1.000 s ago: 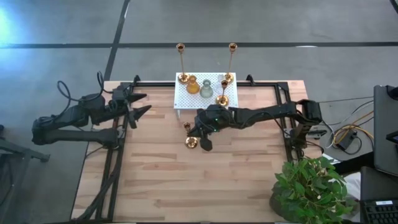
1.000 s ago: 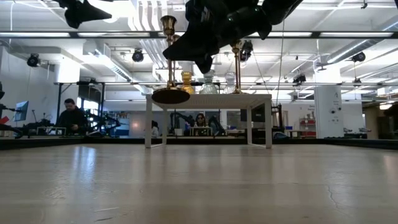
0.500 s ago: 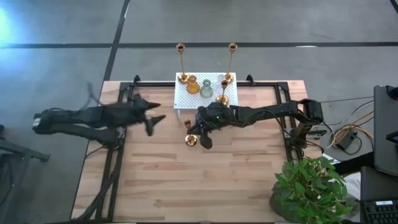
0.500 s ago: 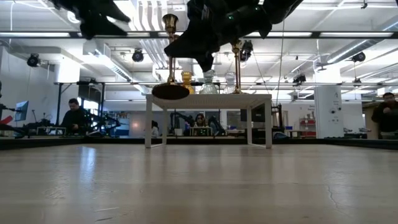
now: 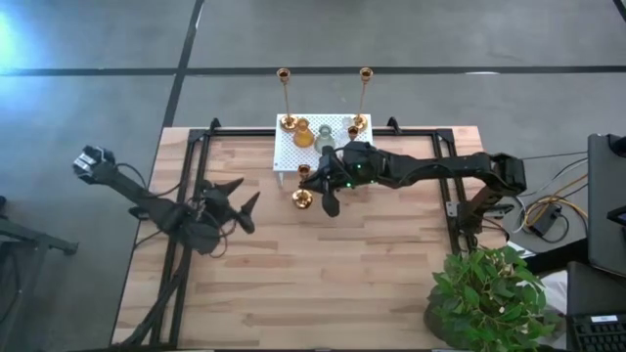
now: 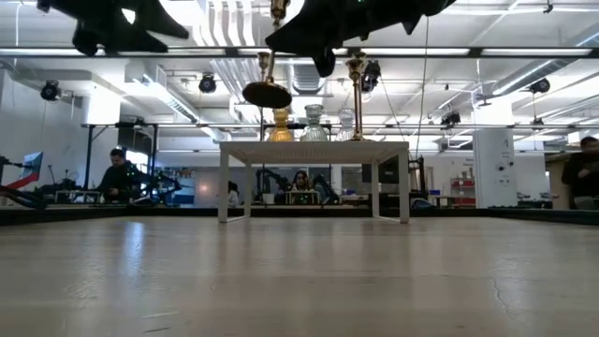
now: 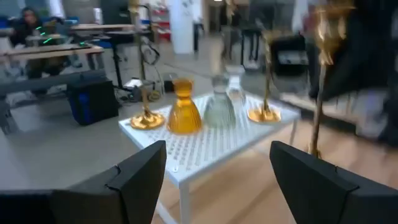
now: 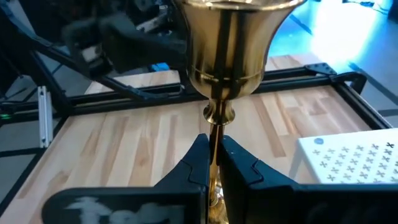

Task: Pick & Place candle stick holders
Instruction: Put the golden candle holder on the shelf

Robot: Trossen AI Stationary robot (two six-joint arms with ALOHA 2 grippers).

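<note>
The right gripper (image 5: 320,192), clamped on a tall thin brass candle stick holder (image 5: 302,186), has lifted it closer to the white perforated metal rack (image 5: 293,149). The left gripper (image 5: 240,198), fingers spread apart, has swung inward over the wooden table (image 5: 323,284).

A workshop hall under strip lights.
We see a grey concrete floor (image 5: 411,39), a potted plant (image 5: 489,293), and people seated at desks (image 6: 122,183) behind.

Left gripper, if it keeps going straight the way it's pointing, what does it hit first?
Probably the white rack ahead of the open left gripper, with the amber glass holder on it; the depth is unclear.
</note>
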